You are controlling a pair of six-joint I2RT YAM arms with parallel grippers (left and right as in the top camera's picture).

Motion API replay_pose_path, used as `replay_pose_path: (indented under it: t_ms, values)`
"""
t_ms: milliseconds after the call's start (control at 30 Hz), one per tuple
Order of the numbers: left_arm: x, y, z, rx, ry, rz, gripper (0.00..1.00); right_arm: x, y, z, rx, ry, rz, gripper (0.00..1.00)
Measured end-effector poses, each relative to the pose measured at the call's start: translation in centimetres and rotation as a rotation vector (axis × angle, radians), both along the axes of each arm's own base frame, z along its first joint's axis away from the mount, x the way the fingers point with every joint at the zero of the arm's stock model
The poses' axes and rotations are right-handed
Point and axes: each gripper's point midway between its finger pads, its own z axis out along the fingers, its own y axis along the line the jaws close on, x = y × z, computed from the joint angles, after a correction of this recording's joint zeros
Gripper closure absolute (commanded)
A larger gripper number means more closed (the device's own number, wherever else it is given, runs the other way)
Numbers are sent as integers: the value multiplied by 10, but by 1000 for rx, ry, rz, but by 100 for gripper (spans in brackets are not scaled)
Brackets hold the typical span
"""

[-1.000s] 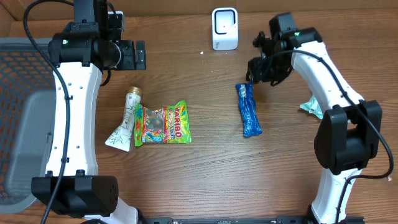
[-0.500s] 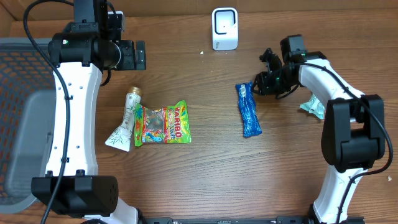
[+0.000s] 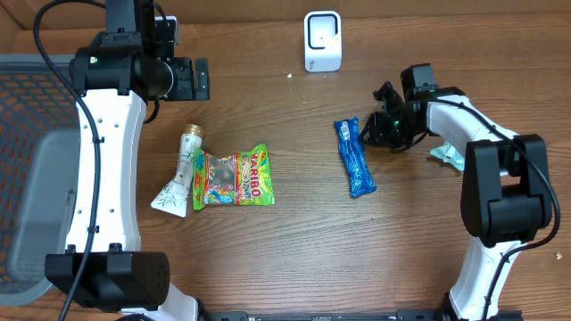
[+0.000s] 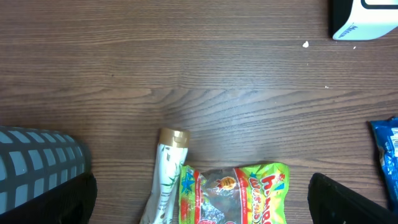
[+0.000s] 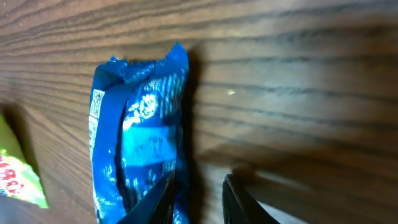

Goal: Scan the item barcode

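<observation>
A grey mesh basket sits at the far left edge. The left claw hovers above the tabletop with its fingers spread wide, holding nothing. Below it a white tube lies just beside a Haribo bag. The white scanner stands at the back. The blue packet lies flat, right of centre. The right claw is low at its upper end, fingers a narrow gap apart, bare wood between them, one against the packet's edge. A teal wrapper lies beyond.
</observation>
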Motion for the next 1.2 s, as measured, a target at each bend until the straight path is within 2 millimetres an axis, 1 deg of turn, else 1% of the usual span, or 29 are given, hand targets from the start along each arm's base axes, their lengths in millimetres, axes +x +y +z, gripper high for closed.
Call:
replay_pose_path:
  t_ms: [67,167,367,400,467,533,567,700,767,1100,1200]
  values:
    - [0,0,0,0,0,0,0,-3,3,0,9,21,-10,80]
    - [0,0,0,0,0,0,0,-11,9,2,35,70,-26,82]
    - [0,0,0,0,0,0,0,-22,21,9,118,134,-30,81]
    - [0,0,0,0,0,0,0,-23,22,10,127,140,-31,77]
    - [0,0,0,0,0,0,0,-22,23,11,133,139,-34,69]
    - [0,0,0,0,0,0,0,-17,24,12,140,114,-33,63]
    - [0,0,0,0,0,0,0,-12,24,13,143,93,-32,62]
    - [0,0,0,0,0,0,0,2,26,15,150,22,-26,62]
    - [0,0,0,0,0,0,1,5,26,16,151,10,-26,62]
    - [0,0,0,0,0,0,0,-8,25,13,140,61,-13,62]
    - [0,0,0,0,0,0,0,-9,27,13,140,61,-9,59]
